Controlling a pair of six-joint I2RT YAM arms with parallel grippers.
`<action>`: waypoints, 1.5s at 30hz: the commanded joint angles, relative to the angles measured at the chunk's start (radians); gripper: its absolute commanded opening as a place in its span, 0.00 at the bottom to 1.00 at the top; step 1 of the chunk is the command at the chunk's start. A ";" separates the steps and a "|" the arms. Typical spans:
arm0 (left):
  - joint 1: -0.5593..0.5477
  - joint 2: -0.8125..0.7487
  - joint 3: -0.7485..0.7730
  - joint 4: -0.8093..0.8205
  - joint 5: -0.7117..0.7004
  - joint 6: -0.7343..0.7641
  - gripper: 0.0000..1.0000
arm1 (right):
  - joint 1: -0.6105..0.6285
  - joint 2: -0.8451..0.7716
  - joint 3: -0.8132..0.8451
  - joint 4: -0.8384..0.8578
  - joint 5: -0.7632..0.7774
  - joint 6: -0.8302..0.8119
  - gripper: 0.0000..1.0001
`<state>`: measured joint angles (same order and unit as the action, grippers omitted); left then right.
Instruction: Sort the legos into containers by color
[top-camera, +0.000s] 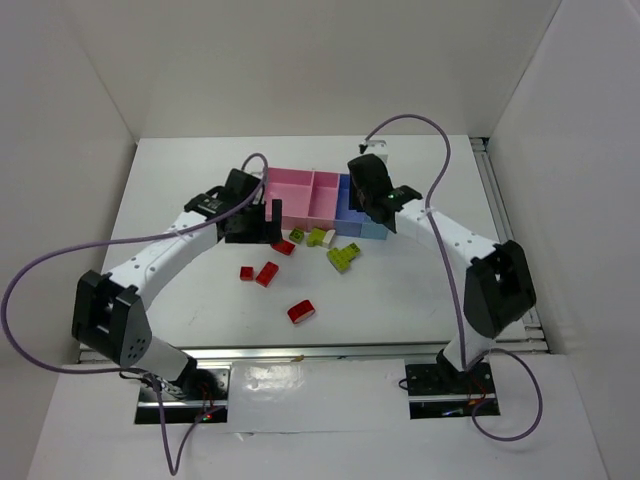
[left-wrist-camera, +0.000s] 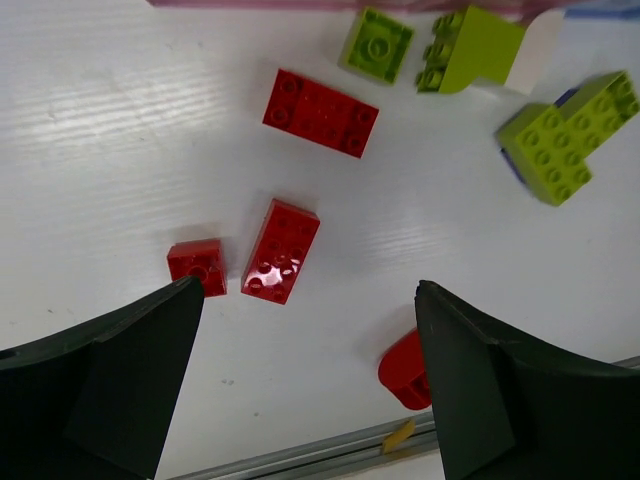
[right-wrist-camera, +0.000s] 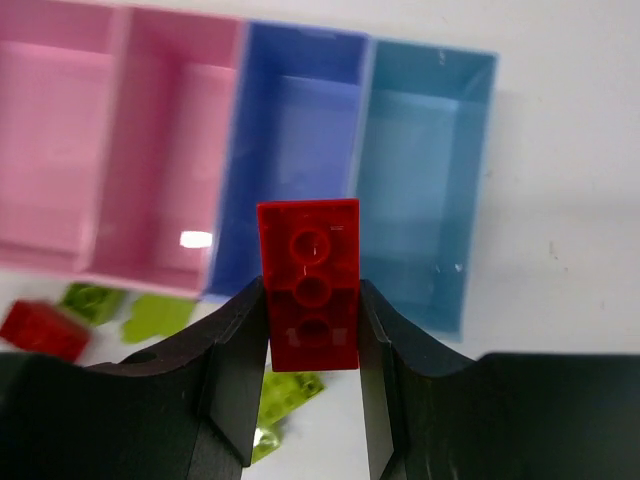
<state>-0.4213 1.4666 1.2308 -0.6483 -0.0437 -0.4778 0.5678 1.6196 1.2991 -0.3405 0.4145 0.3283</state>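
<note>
The right fingers (top-camera: 374, 203) are clamped on the long sides of a held red brick (right-wrist-camera: 308, 245), its hollow underside turned toward the wrist camera. In that view the brick hangs over the containers (top-camera: 318, 197), in line with the wall between the darker blue bin (right-wrist-camera: 290, 150) and the light blue bin (right-wrist-camera: 425, 170) at the right end of the row. The wide pink bin (right-wrist-camera: 50, 150) and the narrower pink bin (right-wrist-camera: 165, 160) sit to the left.

The left fingers (top-camera: 262, 228) are spread wide and hold nothing. They hover over the white surface (top-camera: 400, 290), just near of the pink bins. In the left wrist view a glossy red brick (left-wrist-camera: 282, 250) lies between the two fingers, with a small red brick (left-wrist-camera: 197, 267) just beside it on the left. Farther off lies a long red brick (left-wrist-camera: 320, 112). A rounded red piece (left-wrist-camera: 405, 370) peeks out beside the right-hand finger, partly hidden; in the top view it lies alone, nearest the arm bases.

The green pieces lie along the near side of the bins. They are a square green brick (left-wrist-camera: 375, 45), a tall green brick (left-wrist-camera: 470, 48) with a whitish brick (left-wrist-camera: 540, 45) touching its right side, and a stepped green cluster (left-wrist-camera: 565, 135) farther right. A sliver of dark blue (left-wrist-camera: 510, 165) shows at the cluster's left edge.
</note>
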 joint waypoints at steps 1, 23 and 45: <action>-0.034 0.043 -0.031 0.013 -0.033 0.021 0.97 | -0.067 0.071 0.060 0.011 0.009 0.005 0.32; -0.103 0.256 -0.031 0.055 -0.211 -0.019 0.88 | -0.171 0.016 0.028 0.018 -0.036 -0.017 0.84; -0.188 0.377 -0.034 0.029 -0.244 -0.096 0.70 | -0.180 -0.296 -0.179 -0.088 -0.115 0.072 0.84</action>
<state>-0.5686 1.8187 1.1885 -0.6010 -0.2394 -0.5514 0.3935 1.3457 1.1194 -0.4198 0.2989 0.3931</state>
